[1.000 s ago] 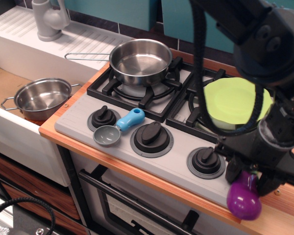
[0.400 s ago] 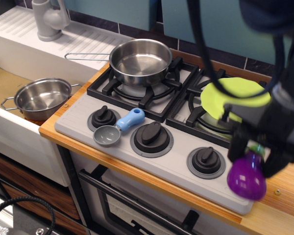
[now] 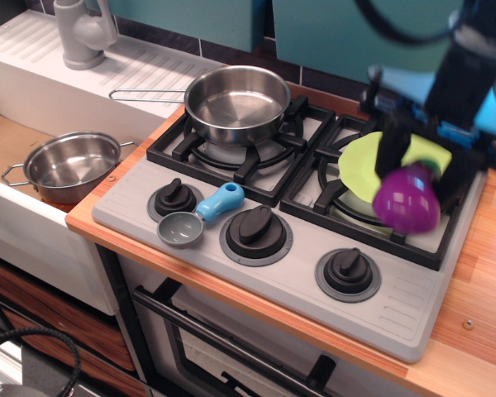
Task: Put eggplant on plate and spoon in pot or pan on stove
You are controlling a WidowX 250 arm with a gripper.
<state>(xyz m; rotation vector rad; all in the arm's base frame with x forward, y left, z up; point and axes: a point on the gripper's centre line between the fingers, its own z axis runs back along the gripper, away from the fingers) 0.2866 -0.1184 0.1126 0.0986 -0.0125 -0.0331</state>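
Observation:
My gripper (image 3: 422, 165) is shut on the purple eggplant (image 3: 407, 198) by its stem end and holds it in the air above the front of the lime-green plate (image 3: 362, 163), which lies on the right burner grate of the grey stove (image 3: 314, 273). The spoon (image 3: 201, 215), with a grey bowl and light-blue handle, lies on the stove's front panel between the left and middle knobs. The shiny steel pan (image 3: 237, 103) with a long wire handle sits on the left burner and holds nothing.
A smaller steel pot (image 3: 70, 167) with two loop handles sits in the sink area at left. A grey faucet (image 3: 83, 33) stands at the back left. Wooden counter (image 3: 479, 306) runs along the stove's right side.
The gripper has lifted the eggplant from the front right corner of the counter and carried it up and back, so it now hangs over the plate.

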